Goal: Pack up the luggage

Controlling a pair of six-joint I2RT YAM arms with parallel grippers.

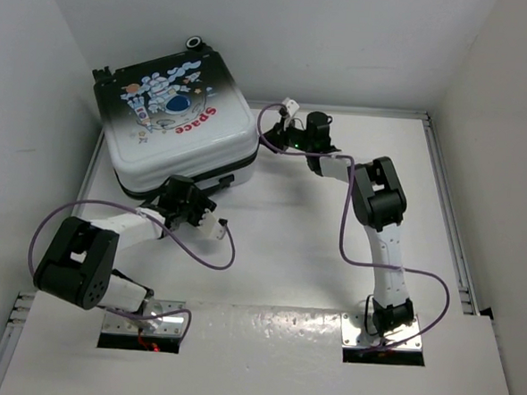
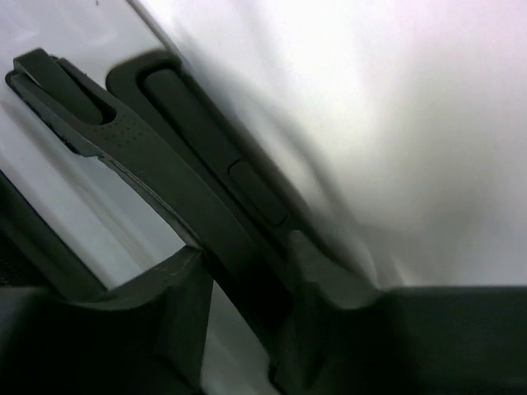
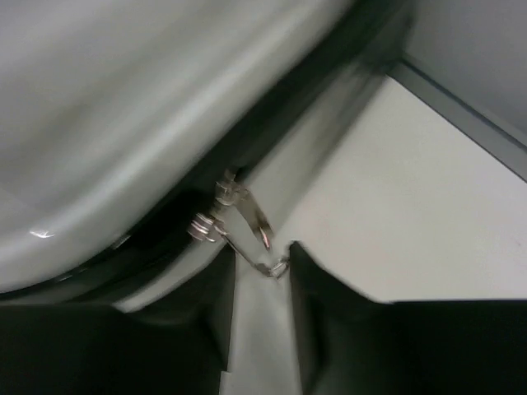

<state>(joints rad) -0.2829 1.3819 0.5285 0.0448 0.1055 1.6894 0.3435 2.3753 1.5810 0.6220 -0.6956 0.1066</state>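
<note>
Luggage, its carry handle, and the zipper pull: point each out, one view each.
luggage (image 1: 173,147): top external view, white part of the shell below the print.
carry handle (image 2: 148,169): left wrist view, textured middle of the grip.
zipper pull (image 3: 251,218): right wrist view, metal tab.

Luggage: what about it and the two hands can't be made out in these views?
Inside of the luggage: top view, the shell on top hides it.
Left hand at the handle: left wrist view, dark and blurred; clamped or not, unclear.
Right hand at the zipper pulls: right wrist view, blurred and small; pinch unclear.
</note>
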